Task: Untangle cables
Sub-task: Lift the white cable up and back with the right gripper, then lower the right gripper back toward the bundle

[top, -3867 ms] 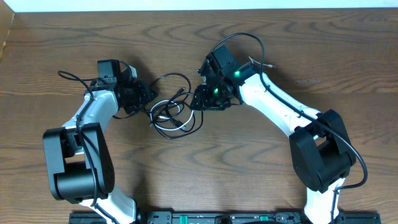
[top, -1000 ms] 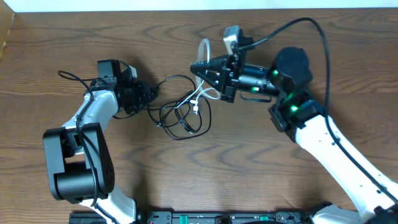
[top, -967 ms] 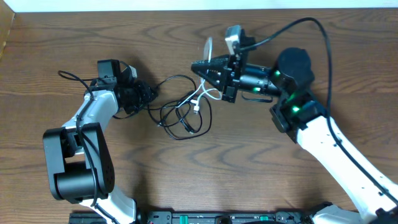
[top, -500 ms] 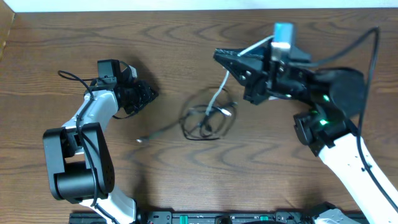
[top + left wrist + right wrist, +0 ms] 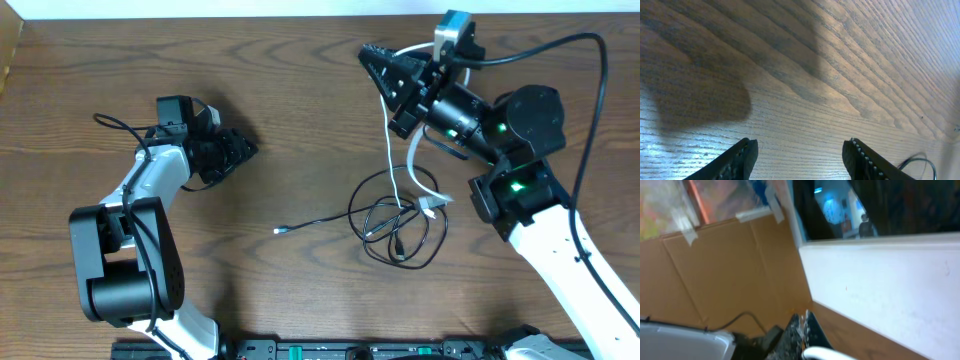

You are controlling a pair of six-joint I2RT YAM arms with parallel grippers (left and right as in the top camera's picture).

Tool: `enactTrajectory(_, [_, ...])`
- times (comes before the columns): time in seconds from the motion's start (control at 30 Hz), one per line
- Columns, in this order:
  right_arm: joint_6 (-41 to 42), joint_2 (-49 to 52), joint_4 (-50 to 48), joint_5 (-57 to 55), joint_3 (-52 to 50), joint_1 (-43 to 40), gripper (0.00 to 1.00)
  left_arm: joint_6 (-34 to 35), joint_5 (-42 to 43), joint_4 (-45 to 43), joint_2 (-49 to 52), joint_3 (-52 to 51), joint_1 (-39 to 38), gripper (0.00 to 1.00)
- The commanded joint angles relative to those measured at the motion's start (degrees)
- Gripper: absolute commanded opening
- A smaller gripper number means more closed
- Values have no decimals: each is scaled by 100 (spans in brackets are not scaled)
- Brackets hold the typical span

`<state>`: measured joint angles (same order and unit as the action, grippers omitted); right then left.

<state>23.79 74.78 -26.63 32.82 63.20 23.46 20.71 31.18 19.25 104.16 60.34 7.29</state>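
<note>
The right end effector (image 5: 368, 50) sits high in the upper right of the overhead frame, its arm raised above the brown wood-grain desk (image 5: 300, 300). Its fingers are pressed together on the thin white cord (image 5: 412, 155), which drops from the grip down toward the desk, its small plug end (image 5: 430, 207) lying at the right edge of the tangle. In the right wrist view the closed fingers (image 5: 801, 330) point toward a white wall and a brown cardboard panel, with a curve of the white cord (image 5: 827, 354) showing at the bottom edge.

The two thin black cords (image 5: 385, 222) lie looped together on the desk in the lower middle-right of the overhead frame, just below the raised end effector and crossed by the white cord. One loose black end (image 5: 280, 231) trails out to the left of the loops, flat on the wood.

The left end effector (image 5: 245, 150) rests low in the left half of the frame, well apart from the cords. Its wrist view shows the two fingers spread with only bare wood between them – open and holding nothing – and a small arc of black cord (image 5: 920, 162) in the lower right corner
</note>
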Motion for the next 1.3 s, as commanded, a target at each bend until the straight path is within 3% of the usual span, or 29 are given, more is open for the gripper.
enactTrajectory(0.0, [531, 61, -153, -911, 13, -13, 1, -72, -48, 15, 52, 31, 2, 60])
enactTrajectory(0.07, [960, 87, -448, -1287, 15, -26, 2, -72, -15, 15, 52, 31, 2, 61])
enactTrajectory(0.13, [1222, 85, -1252, -914, 20, -35, 1, -72, -7, 15, 52, 31, 2, 63])
enactTrajectory(0.3, [1283, 13, -4881, 1421, 96, -66, 1, -74, -9, 15, 52, 31, 2, 63])
enactTrajectory(0.4, [1285, -129, -5252, 1718, 96, -249, 1, -72, -9, 15, 52, 31, 2, 64])
enactTrajectory(0.47, [1283, -214, -4610, 1722, 94, -448, 1, -72, -9, 15, 52, 31, 2, 64])
enactTrajectory(0.53, [1178, -225, -3370, 1552, 94, -608, 1, -72, -9, 15, 52, 31, 2, 63])
enactTrajectory(0.63, [706, -146, -706, 304, 94, -708, 1, -72, -9, 13, 52, 31, 2, 64])
enactTrajectory(0.7, [1045, -33, 798, -817, 94, -686, 1, -72, -9, 15, 52, 31, 2, 64])
enactTrajectory(0.8, [1370, 188, 2205, -907, 92, -688, 1, -72, -9, 20, 52, 31, 2, 64])
enactTrajectory(0.93, [1049, 420, 2774, -291, 92, -693, 1, -101, 157, 35, 52, 31, 2, 64])
enactTrajectory(1.07, [975, 459, 3088, -114, 92, -695, 1, -549, 905, -52, 52, 33, 2, 64])
enactTrajectory(1.27, [918, 459, 3161, 374, 92, -728, 1, -686, 1276, -52, 50, 35, -33, 64])
